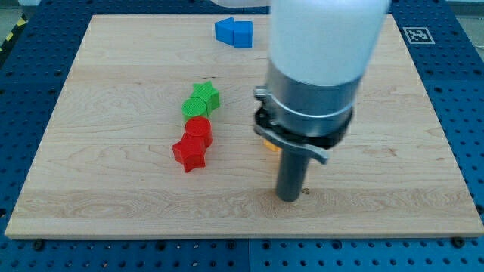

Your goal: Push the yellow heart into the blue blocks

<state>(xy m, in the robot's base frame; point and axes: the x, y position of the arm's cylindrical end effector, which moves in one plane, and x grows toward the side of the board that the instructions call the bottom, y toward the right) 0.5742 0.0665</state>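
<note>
My tip [290, 198] rests on the board near the view's bottom, right of centre. The arm's body covers the place where the two yellow blocks were; only a sliver of yellow [266, 143] shows at the arm's left edge, and the yellow heart is hidden. Two blue blocks [234, 32] sit touching each other at the view's top, left of the arm. My tip is far below them.
A green star [203, 95] and a green block [193, 108] sit left of centre, with a red cylinder [199, 128] and a red star [189, 153] just below them. The board's bottom edge [242, 237] lies close under my tip.
</note>
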